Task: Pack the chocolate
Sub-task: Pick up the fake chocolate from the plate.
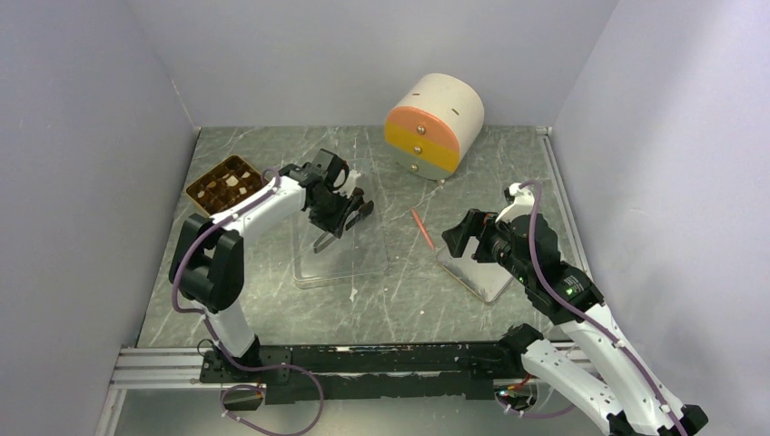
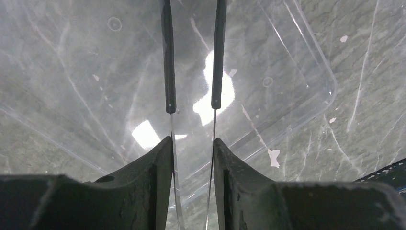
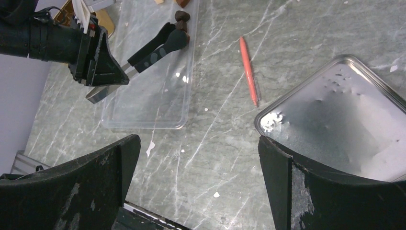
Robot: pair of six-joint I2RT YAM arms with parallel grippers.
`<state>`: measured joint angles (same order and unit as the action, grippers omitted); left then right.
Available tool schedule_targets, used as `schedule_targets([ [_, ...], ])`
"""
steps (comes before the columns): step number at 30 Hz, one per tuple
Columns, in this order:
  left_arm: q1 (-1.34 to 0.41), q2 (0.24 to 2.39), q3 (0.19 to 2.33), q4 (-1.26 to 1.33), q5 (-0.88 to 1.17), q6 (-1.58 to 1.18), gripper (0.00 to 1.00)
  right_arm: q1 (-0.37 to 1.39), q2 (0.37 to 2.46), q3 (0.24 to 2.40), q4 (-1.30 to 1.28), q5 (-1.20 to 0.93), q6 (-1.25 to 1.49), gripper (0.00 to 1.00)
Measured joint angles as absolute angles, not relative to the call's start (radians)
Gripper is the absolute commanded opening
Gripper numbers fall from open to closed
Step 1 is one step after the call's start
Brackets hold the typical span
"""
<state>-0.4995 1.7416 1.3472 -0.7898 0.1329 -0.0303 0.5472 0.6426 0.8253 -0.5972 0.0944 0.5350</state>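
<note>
**Q:** Which part carries the tool?
**A:** The left pincer (image 2: 191, 143), clamped on the two steel arms of a pair of black-tipped metal tongs (image 3: 154, 49); the arms of the tongs stand slightly apart

**Q:** Over what do the tongs lie?
**A:** Over a clear rectangular plastic tray (image 1: 340, 272) resting on the grey-green marbled bench (image 1: 508, 173); the black tips point toward the far end of that tray

**Q:** Where is the chocolate?
**A:** In two places. Dark brown pieces of chocolate (image 3: 182, 18) lie at the far end of the clear tray, just beside the tong tips; whether tip and piece touch cannot be told. Further pieces, brown and cream-white, sit in the cells of a golden-brown compartmented tray (image 1: 202, 195) at the far left of the bench

**Q:** And the other arm?
**A:** The right pincer (image 3: 198, 143) has its jaws wide apart and grips nothing; it hangs at the left corner of a shallow silver metal tin (image 3: 335, 110)

**Q:** What else is shown?
**A:** A thin orange-red stick (image 3: 249, 67) lies on the bench between the clear tray and the tin, touching neither; a cream round-topped box (image 1: 436, 123) with an orange and a yellow front stands at the far edge
</note>
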Motion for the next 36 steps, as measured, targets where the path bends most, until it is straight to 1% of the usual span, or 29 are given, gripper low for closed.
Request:
schedule_targets([
  [11,-0.5,1.786,1.349,-0.785,0.112,-0.03,0.37,0.547,0.639,0.825,-0.598,0.096,0.535,0.99],
  [16,-0.5,1.796,1.349,-0.785,0.107,-0.033,0.26,0.547,0.64,0.825,-0.598,0.096,0.535,0.99],
  [21,-0.5,1.789,1.351,-0.791,0.088,-0.043,0.21,0.547,0.642,0.825,-0.598,0.096,0.535,0.99],
  [24,-0.5,1.758,1.351,-0.799,0.066,-0.054,0.19,0.547,0.646,0.825,-0.598,0.095,0.535,0.99],
  [31,-0.496,1.633,1.36,-0.819,0.017,-0.102,0.18,0.547,0.65,0.825,-0.598,0.095,0.535,0.99],
  [36,-0.439,1.57,1.369,-0.833,-0.006,-0.132,0.17,0.547,0.648,0.825,-0.598,0.095,0.535,0.99],
])
